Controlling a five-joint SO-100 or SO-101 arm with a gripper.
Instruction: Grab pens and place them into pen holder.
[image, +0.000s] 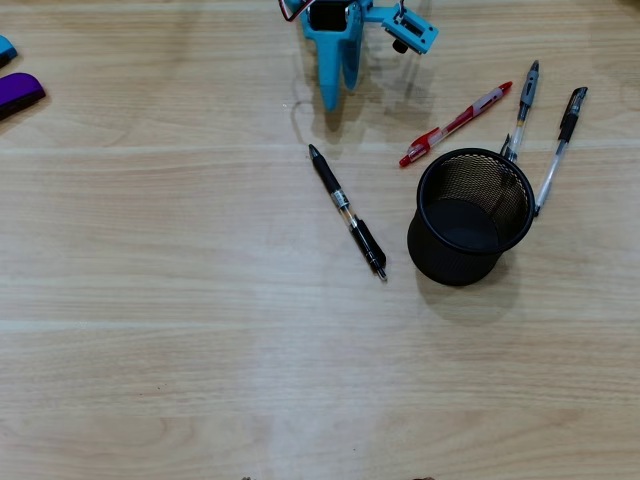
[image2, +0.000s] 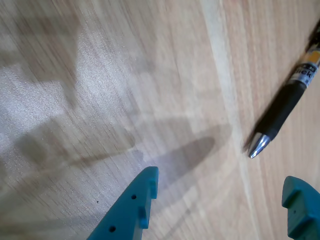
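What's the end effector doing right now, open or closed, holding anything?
End effector: open and empty, fingers spread above the bare table, with the black pen lying just ahead of it, untouched.

Bright even light overhead view, sharp; soft shadow below pen holder (image: 470, 215); wrist view sharp, table (image2: 100, 75) sheen, faint grey shadows

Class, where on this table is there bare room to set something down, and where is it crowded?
Bare: the whole near half of the table, and left of the black pen. Crowded: around the pen holder, where the red pen and two clear pens cluster.
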